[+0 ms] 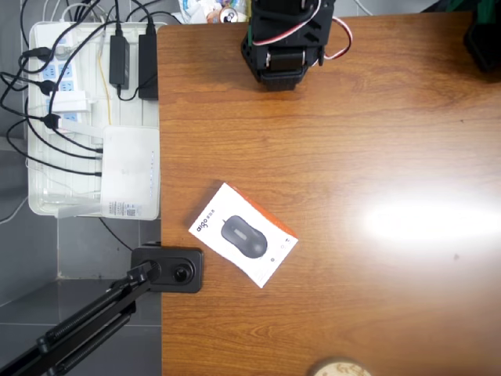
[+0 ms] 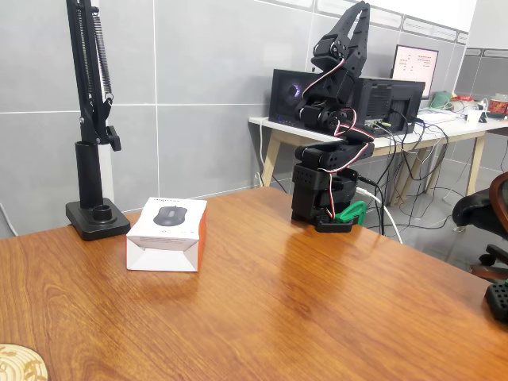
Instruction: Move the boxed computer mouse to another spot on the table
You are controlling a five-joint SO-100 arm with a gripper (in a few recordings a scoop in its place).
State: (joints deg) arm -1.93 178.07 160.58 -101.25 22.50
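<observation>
- Right now the boxed computer mouse (image 1: 243,234) lies flat on the worktop (image 1: 376,141), printed side up, near the edge where a black camera-stand base (image 1: 168,269) is clamped. In the fixed view the box (image 2: 167,233) sits just beside that stand's foot (image 2: 97,219).
- Nothing grips the box; it rests well apart from the arm.
- As for the stage, the scene fits two readings: the box waiting to be fetched, or the box already set down at its new spot with the arm folded away. These pictures do not settle which.
- Any pick-up from here would call for a long reach across the worktop, and fingers spread wide enough for the box's narrower side, since it lies at a slant to the worktop's edges.
- The arm (image 2: 329,151) is folded over its base at the far edge, upper links tucked.
- The end effector (image 2: 355,17) points upward, above the base, holding nothing; its fingers look drawn together.
</observation>
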